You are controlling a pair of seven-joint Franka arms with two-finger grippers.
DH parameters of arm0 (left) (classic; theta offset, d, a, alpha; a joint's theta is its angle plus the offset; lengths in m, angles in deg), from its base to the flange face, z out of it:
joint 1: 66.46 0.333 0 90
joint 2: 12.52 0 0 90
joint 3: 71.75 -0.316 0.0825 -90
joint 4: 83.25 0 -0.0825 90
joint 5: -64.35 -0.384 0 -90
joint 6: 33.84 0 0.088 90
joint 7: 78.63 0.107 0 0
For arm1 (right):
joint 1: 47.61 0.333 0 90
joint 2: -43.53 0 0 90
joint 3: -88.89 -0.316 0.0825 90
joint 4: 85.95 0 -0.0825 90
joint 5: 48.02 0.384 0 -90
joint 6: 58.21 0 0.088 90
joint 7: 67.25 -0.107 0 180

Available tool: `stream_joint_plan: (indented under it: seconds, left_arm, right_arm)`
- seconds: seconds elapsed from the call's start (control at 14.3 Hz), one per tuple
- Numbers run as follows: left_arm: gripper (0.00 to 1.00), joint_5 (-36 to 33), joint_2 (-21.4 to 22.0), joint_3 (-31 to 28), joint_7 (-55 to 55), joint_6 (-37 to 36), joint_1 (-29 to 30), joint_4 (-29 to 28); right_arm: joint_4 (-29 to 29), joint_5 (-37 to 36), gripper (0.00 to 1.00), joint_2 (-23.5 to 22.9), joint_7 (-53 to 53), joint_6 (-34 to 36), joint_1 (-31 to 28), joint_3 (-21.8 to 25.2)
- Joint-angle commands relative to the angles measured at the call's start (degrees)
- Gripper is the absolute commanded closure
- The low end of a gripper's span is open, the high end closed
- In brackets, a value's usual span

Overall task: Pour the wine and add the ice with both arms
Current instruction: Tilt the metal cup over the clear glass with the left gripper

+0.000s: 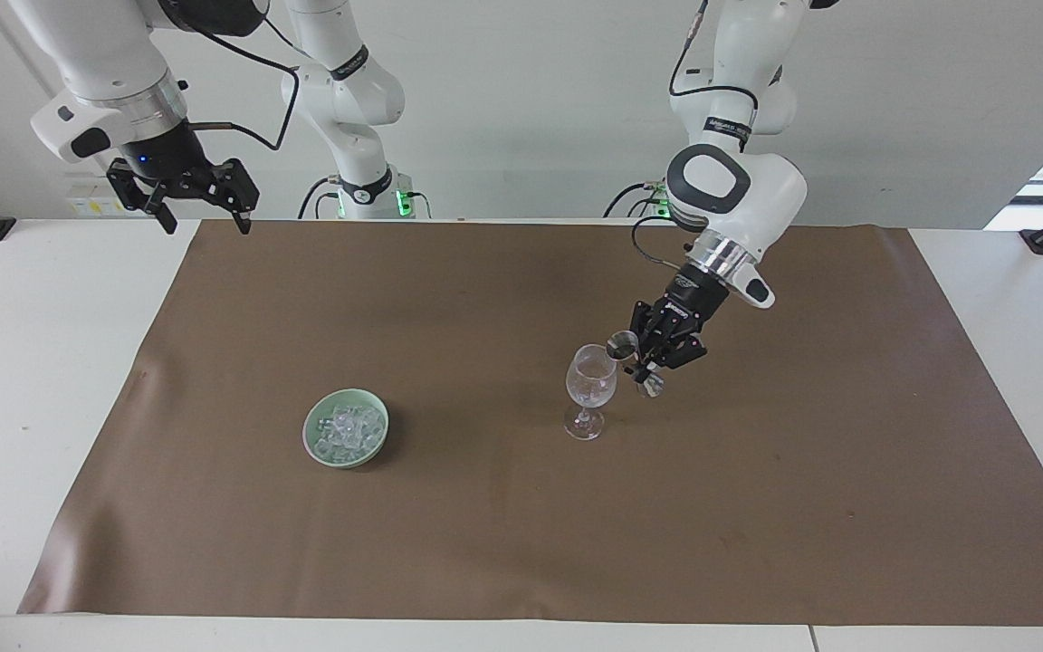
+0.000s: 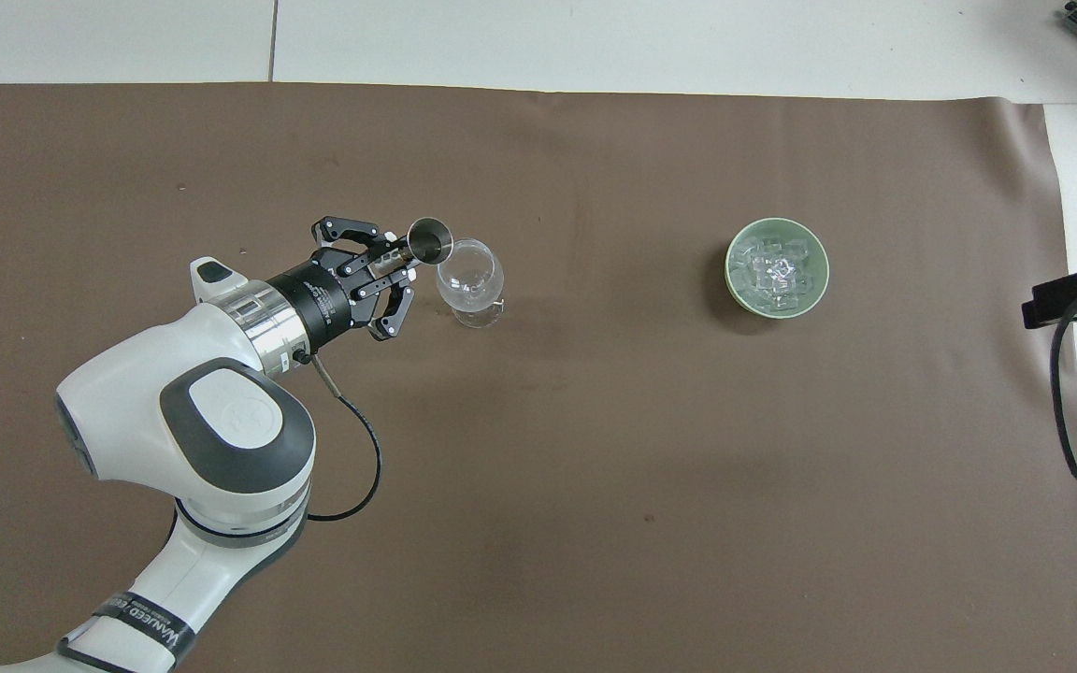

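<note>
As heaped, clear glassy ice (image 1: 346,430) chunks

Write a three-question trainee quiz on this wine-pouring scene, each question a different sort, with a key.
1. True or false: the left end effector holds a metal jigger tilted at the wine glass rim.
2. Where does the ice lie? A in the glass; B in the green bowl; C on the brown mat.
3. Fill in: the right end effector waits raised at the mat's ____.

Key: 1 true; 2 B; 3 edge.
</note>
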Motion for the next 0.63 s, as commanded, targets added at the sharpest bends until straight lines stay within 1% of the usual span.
stream_joint_plan:
  seconds: [0.0, 0.21, 0.56]
  left_arm:
    - [1.0, -2.34, -0.8, -0.71, 0.11, 2.67, -1.46, 1.05]
    - [1.0, -4.8, -1.15, -0.71, 0.11, 4.52, -1.98, 1.05]
    - [1.0, -7.53, -1.24, -0.71, 0.2, 5.22, -2.69, 0.96]
  right_arm:
    - [1.26, 0.95, 0.0, 1.07, -0.74, -0.35, -0.19, -0.11]
    - [1.26, 0.95, 0.0, 1.08, -0.74, -0.35, -0.19, -0.11]
    - [1.26, 0.95, 0.0, 1.07, -0.74, -0.35, -0.19, -0.11]
